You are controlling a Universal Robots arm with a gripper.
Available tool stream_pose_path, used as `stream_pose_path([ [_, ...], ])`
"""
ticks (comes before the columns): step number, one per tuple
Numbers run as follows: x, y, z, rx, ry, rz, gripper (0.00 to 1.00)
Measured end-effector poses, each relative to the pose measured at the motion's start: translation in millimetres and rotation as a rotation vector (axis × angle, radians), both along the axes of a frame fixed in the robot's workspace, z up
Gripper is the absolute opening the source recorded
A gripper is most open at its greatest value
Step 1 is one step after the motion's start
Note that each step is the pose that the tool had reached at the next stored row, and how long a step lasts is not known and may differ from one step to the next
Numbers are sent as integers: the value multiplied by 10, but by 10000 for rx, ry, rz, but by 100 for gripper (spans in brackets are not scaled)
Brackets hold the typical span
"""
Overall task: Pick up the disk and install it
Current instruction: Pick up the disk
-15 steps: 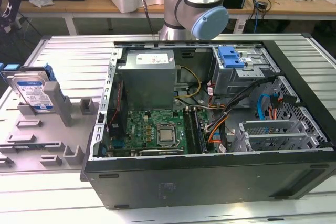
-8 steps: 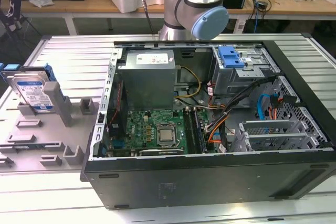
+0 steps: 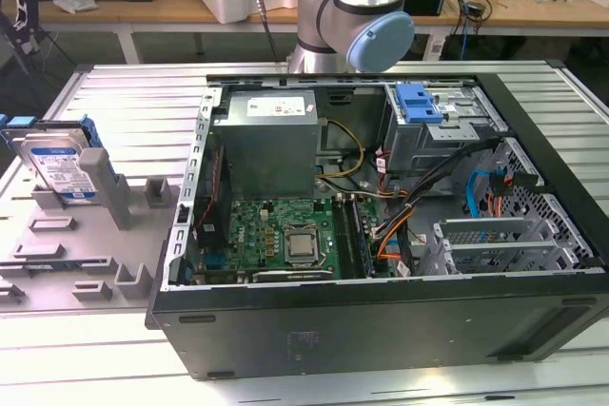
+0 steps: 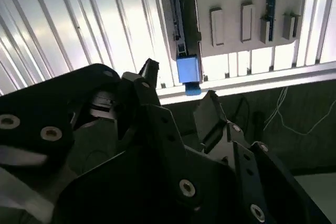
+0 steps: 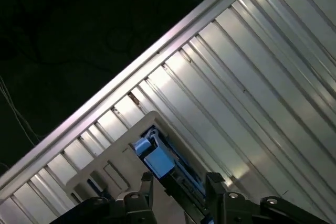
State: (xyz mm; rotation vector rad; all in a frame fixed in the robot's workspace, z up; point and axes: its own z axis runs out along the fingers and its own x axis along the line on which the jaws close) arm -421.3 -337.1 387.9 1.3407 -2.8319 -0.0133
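Item: disk installation, stage judged early, nothing yet lifted or fitted. Ribbed metal counter (image 3: 114, 83): the whole work is carried on it. Open computer case (image 3: 381, 330): laid on its side on the counter, interior exposed; a drive cage with a blue latch (image 3: 419, 102) is seen at the far side of it, and no disk can be made out as installed there. Robot arm (image 3: 357, 7): seen behind the case in the exterior view. Grey holder (image 3: 112, 187): set on the counter at the exterior view's left, well apart from the drive cage. Disk (image 3: 59, 166): stood upright on edge in the holder, label facing outward, blue frame along its edges; both pick-up and installation are judged outstanding. In both wrist views the disk (image 4: 184, 24) (image 5: 157, 158) is seen edge-on, lined up with the gap of the claw. Claw (image 4: 179, 82) (image 5: 179, 177): fingers (image 4: 148, 80) spread apart, nothing held between them, no contact with the disk to be made out.
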Motion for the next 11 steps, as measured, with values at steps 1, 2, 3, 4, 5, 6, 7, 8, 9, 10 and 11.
stream_pose_path([
  [1,0,0,-3,-12,0,431,61],
  [2,0,0,-6,-20,0,850,67],
  [3,0,0,-9,-22,0,1150,74],
  [4,1,0,-12,-24,0,1330,74],
  [5,0,0,-14,-24,1,1509,74],
  [6,0,0,-17,-25,0,1696,74],
  [7,0,0,-19,-25,-1,1875,74],
  [8,0,0,-22,-26,-1,2055,74],
  [9,0,0,-25,-26,-1,2240,74],
  [10,0,0,-28,-27,-1,2424,74],
  [11,0,0,-31,-27,-1,2671,74],
])
